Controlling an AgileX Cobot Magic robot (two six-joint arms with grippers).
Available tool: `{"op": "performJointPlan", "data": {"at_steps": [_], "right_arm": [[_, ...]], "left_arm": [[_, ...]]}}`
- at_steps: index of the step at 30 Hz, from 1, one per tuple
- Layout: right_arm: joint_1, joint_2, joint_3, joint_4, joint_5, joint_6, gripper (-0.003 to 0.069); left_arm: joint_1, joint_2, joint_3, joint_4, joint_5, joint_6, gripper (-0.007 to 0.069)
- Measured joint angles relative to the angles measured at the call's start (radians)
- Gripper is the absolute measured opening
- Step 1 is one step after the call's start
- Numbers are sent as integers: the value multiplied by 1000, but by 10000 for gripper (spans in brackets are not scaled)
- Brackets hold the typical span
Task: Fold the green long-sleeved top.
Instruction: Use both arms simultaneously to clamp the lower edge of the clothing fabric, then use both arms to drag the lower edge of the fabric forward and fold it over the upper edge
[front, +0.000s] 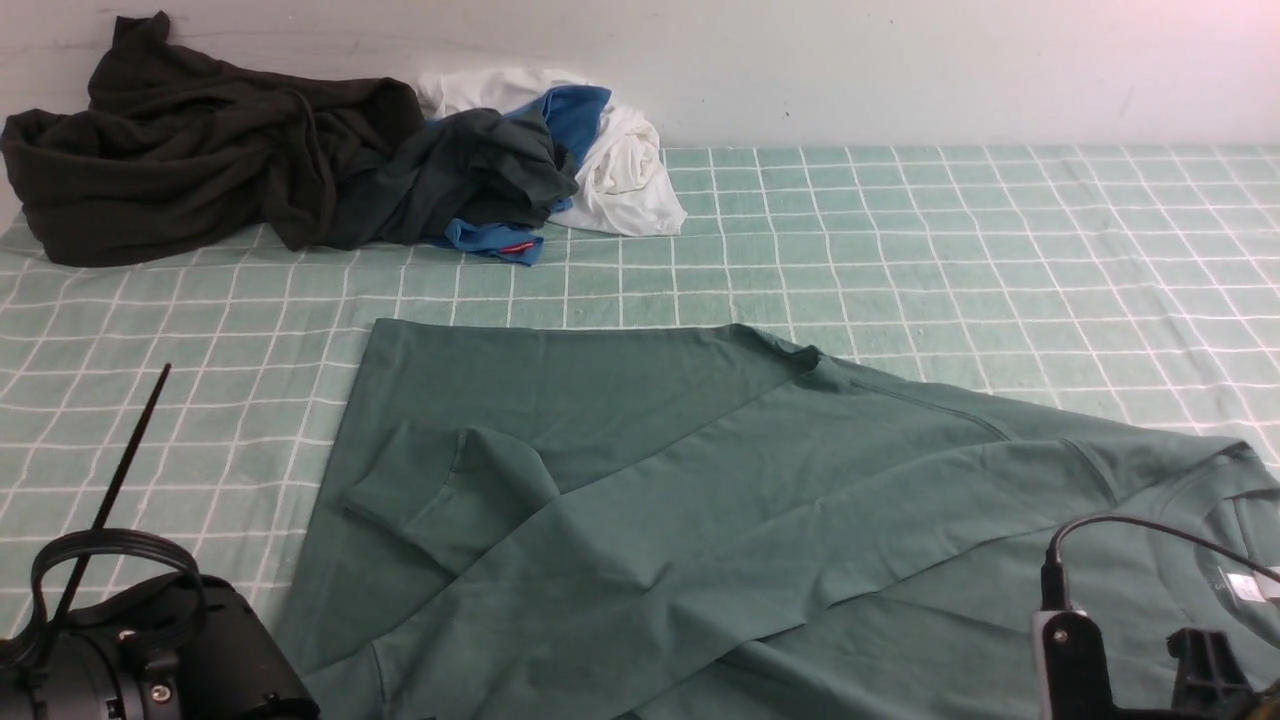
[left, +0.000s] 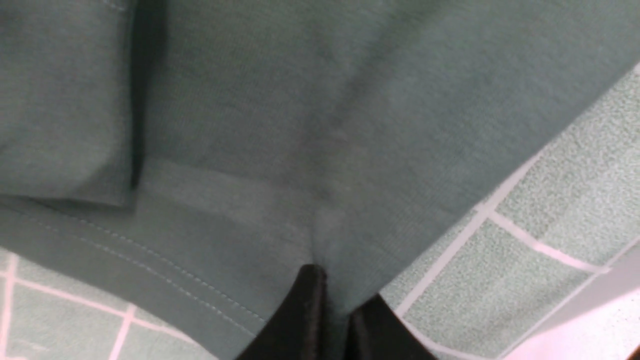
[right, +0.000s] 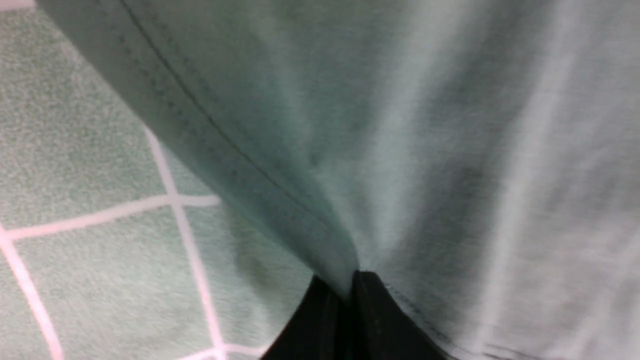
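Observation:
The green long-sleeved top lies spread across the near half of the table, with one cuffed sleeve folded over its body and the collar at the near right. In the left wrist view my left gripper is shut on a pinch of the top, close to the stitched hem and the cloth's edge. In the right wrist view my right gripper is shut on a stitched edge of the top, which rises slightly from the table. The front view shows only the arms' wrists, at its bottom corners.
A pile of clothes sits at the back left against the wall: a near-black garment, a dark grey-green one, a blue one and a white one. A green checked cloth covers the table.

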Motion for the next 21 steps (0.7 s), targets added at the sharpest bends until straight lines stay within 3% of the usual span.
{"op": "performJointPlan", "data": {"at_steps": [8, 14, 21], "right_arm": [[0, -39, -183, -51, 173, 0, 2], [-84, 27, -383, -37, 202, -35, 2], [-251, 214, -639, 107, 223, -153, 2]], "left_arm": [[42, 0, -208, 60, 144, -14, 10], [255, 22, -457, 78, 169, 109, 17], [464, 180, -745, 12, 178, 232, 17]]}}
